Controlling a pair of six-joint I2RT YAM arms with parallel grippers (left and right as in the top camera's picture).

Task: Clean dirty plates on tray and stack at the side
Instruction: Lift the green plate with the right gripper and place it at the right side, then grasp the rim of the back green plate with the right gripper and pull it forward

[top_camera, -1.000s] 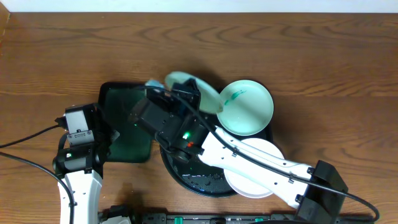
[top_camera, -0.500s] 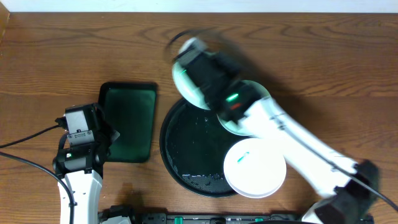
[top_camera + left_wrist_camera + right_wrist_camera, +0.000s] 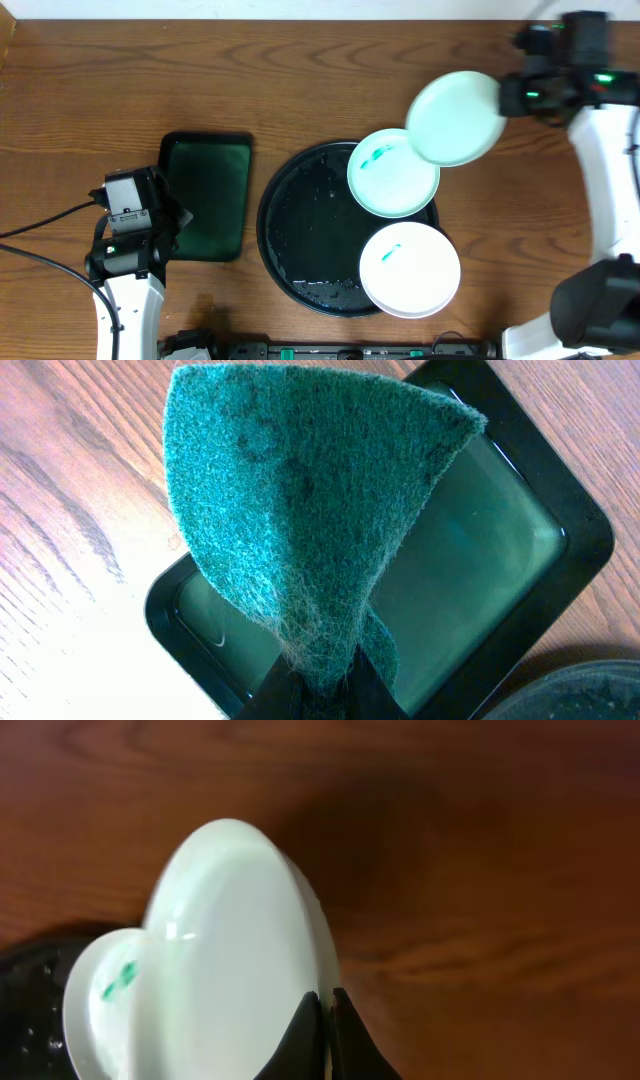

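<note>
My right pincer (image 3: 322, 1020) grips one mint plate (image 3: 455, 117) by its rim, aloft off the black tray (image 3: 285, 225) on its right side. The edge grip leaves the underside free, I judge, for setting it down on the tabletop (image 3: 300, 80). Smeared mint plate (image 3: 385, 185) and white plate (image 3: 410, 275) wait on the tray; left pincer (image 3: 318, 685) pinches the scouring pad (image 3: 300, 510) above the green tray (image 3: 560, 540), ready.

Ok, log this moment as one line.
right hand shut on lifted mint plate | left hand shut on scrub pad by green tray | black tray holds smeared mint plate, smeared white plate | stack not started
</note>
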